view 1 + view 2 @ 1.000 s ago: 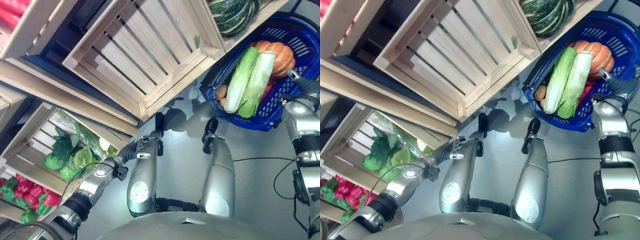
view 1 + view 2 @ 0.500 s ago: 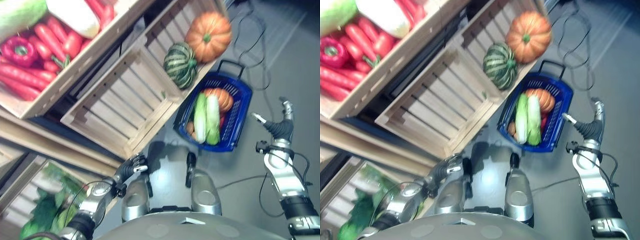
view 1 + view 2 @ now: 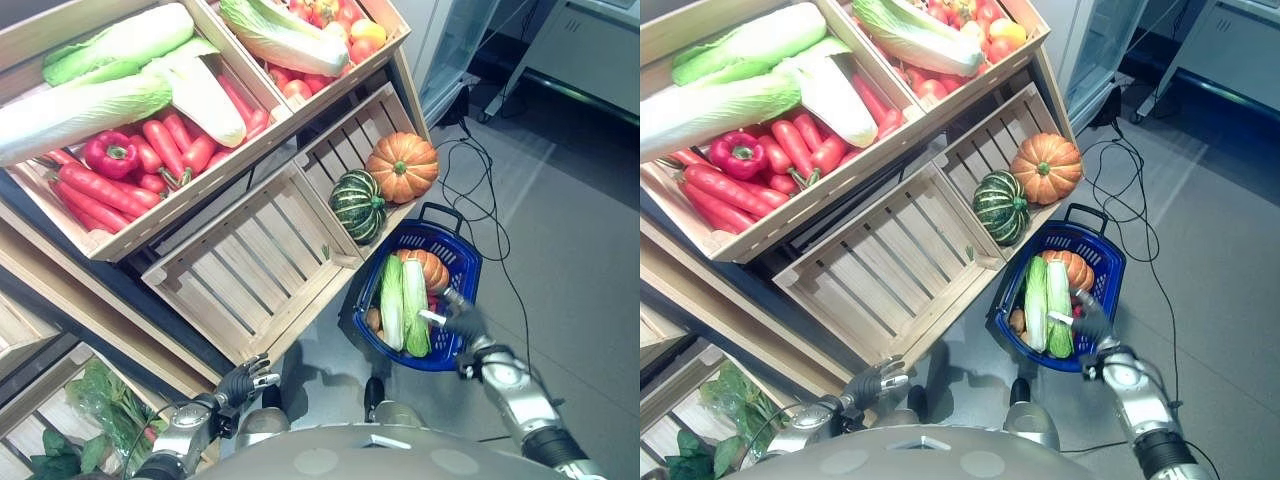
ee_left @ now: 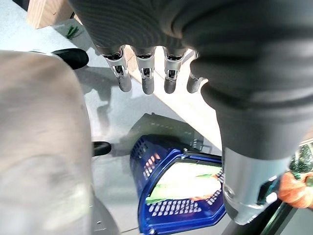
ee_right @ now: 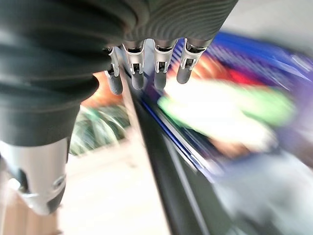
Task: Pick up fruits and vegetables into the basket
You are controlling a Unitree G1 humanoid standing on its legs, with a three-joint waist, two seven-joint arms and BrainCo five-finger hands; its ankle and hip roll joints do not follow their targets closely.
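1. At the lower left of the frame my left hand [image 3: 243, 380] hangs empty, fingers relaxed, below the bare slatted crate [image 3: 255, 262].
2. At centre, the green squash [image 3: 357, 205] and orange pumpkin [image 3: 402, 167] sit in the next crate, just above the blue basket [image 3: 462, 268].
3. Right of centre, my right hand [image 3: 462, 322] hovers over the basket's near rim, fingers straight, holding nothing. I'd lift it clear of the cabbages [image 3: 403, 301] before reaching for the squash.

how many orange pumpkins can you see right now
2. One orange pumpkin sits in the wooden crate beside the green striped squash. The other is in the blue basket, partly covered by the cabbages; more may be hidden.
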